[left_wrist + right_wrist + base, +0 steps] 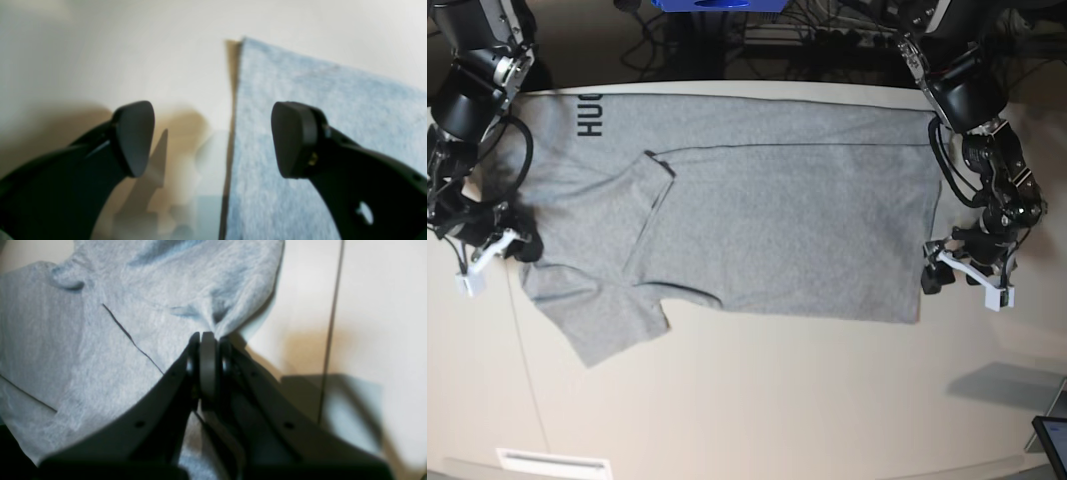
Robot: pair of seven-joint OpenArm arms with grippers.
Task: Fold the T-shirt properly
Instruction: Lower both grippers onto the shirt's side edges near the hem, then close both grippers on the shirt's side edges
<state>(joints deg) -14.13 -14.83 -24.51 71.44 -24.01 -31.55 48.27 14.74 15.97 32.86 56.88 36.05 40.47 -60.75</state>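
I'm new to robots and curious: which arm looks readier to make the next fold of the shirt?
The right arm. Its pincer is shut on the grey T-shirt, fabric bunched at its tips. The left pincer is open and empty beside the shirt's edge.

We see a pale cream table point(757, 400) filling most of the base view. A thin dark seam point(527, 360) runs down its surface near that view's left side, and the same kind of line shows in the right wrist view point(330, 330). A white vent-like strip point(552, 464) lies at the bottom left edge. Beyond the far edge we make out a blue object point(717, 5) and tangled dark cables point(827, 30). A dark screen corner point(1052, 440) pokes in at the bottom right.
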